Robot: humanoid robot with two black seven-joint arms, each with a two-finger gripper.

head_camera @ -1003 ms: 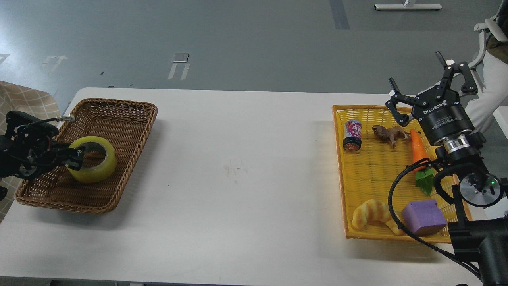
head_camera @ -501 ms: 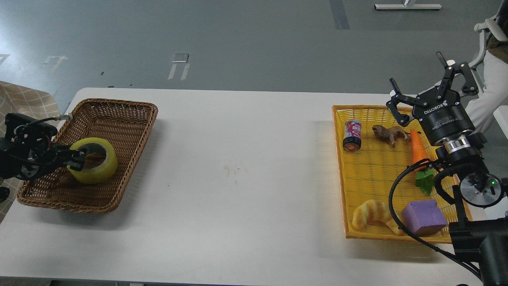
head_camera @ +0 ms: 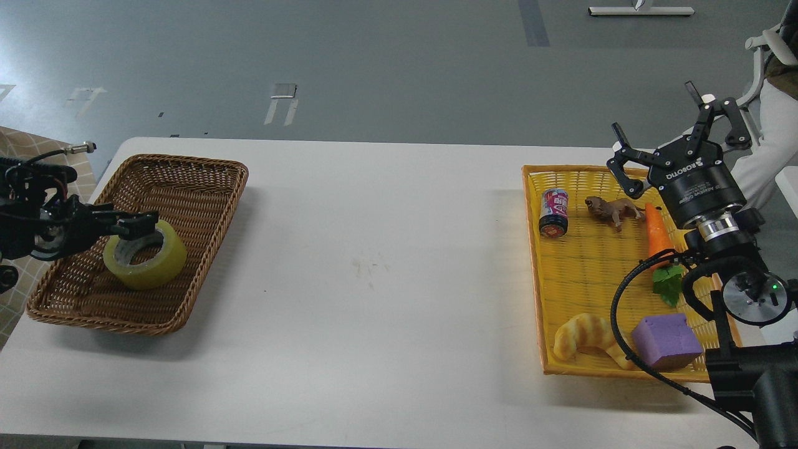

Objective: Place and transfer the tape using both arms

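The yellow tape roll [head_camera: 157, 264] lies in the brown wicker basket [head_camera: 187, 164] at the left of the table, its grey-white core facing up and slightly tilted. My left gripper [head_camera: 148, 226] hovers just over the roll's far rim. Its fingers are parted and hold nothing. My right gripper [head_camera: 679, 134] is open and empty, raised over the far right corner of the yellow tray [head_camera: 580, 280].
The yellow tray holds a small can [head_camera: 553, 212], a brown lion toy [head_camera: 614, 209], a carrot toy [head_camera: 656, 231], a croissant toy [head_camera: 583, 335] and a purple block [head_camera: 666, 341]. Bare white table [head_camera: 374, 262] lies between basket and tray.
My left gripper has let go of the tape and risen, moving a little right. The roll has settled in the basket. The right arm has not moved.
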